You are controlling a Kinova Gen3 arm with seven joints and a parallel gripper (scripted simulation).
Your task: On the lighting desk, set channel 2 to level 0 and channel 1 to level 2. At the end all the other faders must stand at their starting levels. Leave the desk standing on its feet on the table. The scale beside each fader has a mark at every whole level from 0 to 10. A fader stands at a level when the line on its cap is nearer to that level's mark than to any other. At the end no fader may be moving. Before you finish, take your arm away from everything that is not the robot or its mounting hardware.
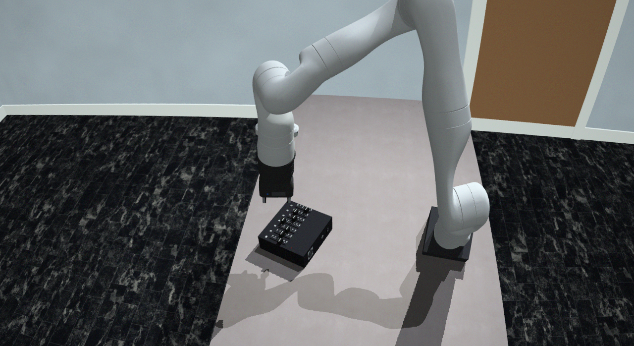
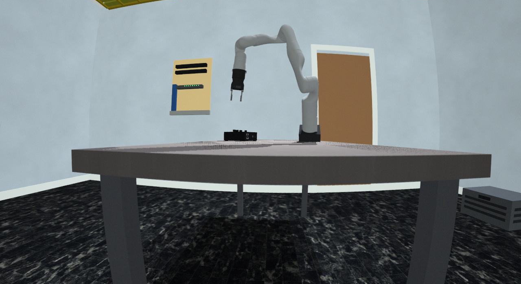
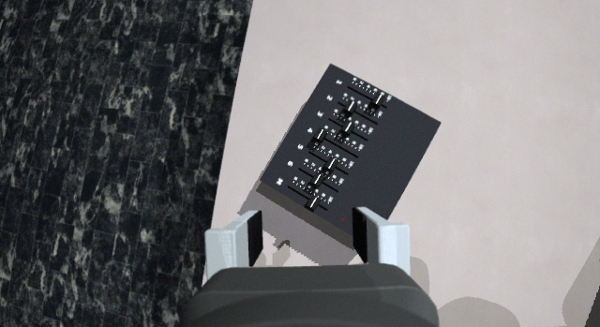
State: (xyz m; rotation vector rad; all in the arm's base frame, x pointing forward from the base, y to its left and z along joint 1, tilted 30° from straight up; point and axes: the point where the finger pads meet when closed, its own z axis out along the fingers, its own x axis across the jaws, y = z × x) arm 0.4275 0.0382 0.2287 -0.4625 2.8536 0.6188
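Observation:
The black lighting desk stands flat on the table, turned at an angle. In the wrist view, the channel 1 fader cap is near the high-number end of its slot. The channel 2 cap is in the low part of its slot. The exact levels are too small to read surely. The channel 4 cap is at the low end; the other caps are around mid-slot. My gripper is open and empty, pointing down, well above the desk.
The arm's base stands on the table to the right of the desk in the top and exterior views. The table's left edge lies close beside the desk, with the dark floor beyond it. Neighbouring fader caps stand close together.

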